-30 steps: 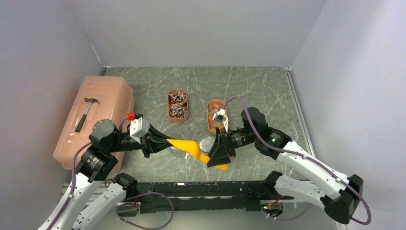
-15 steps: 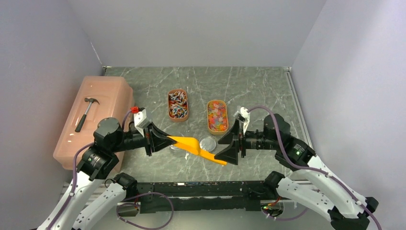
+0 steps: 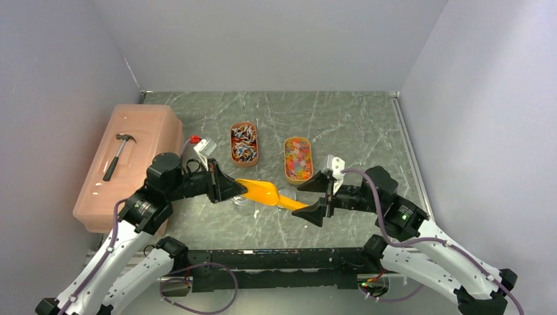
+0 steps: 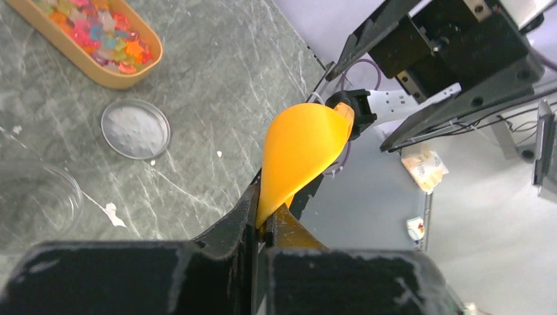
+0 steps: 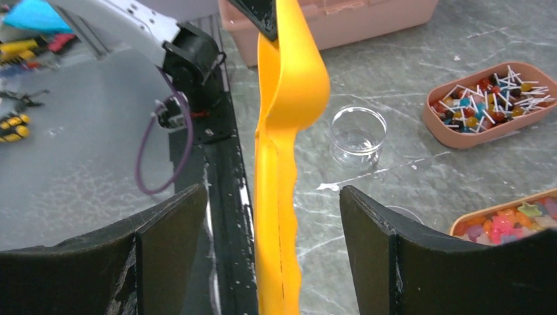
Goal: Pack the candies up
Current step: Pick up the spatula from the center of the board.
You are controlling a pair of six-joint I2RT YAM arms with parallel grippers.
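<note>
Candies (image 3: 298, 159) heaped in two oval trays (image 3: 232, 146) mid-table, long axes front-to-back, open marble (image 3: 355, 131) toward the far edge. Left gripper (image 3: 228, 189) clamped on scoop (image 3: 263, 193) bowl; right gripper (image 3: 314, 199) spread wide, handle between, untouched.

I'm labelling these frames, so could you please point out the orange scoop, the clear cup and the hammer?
orange scoop (image 3: 258, 190): top external view, on its bowl.
clear cup (image 5: 358, 138): right wrist view, on its bare base.
hammer (image 3: 115, 159): top external view, on its handle.
</note>
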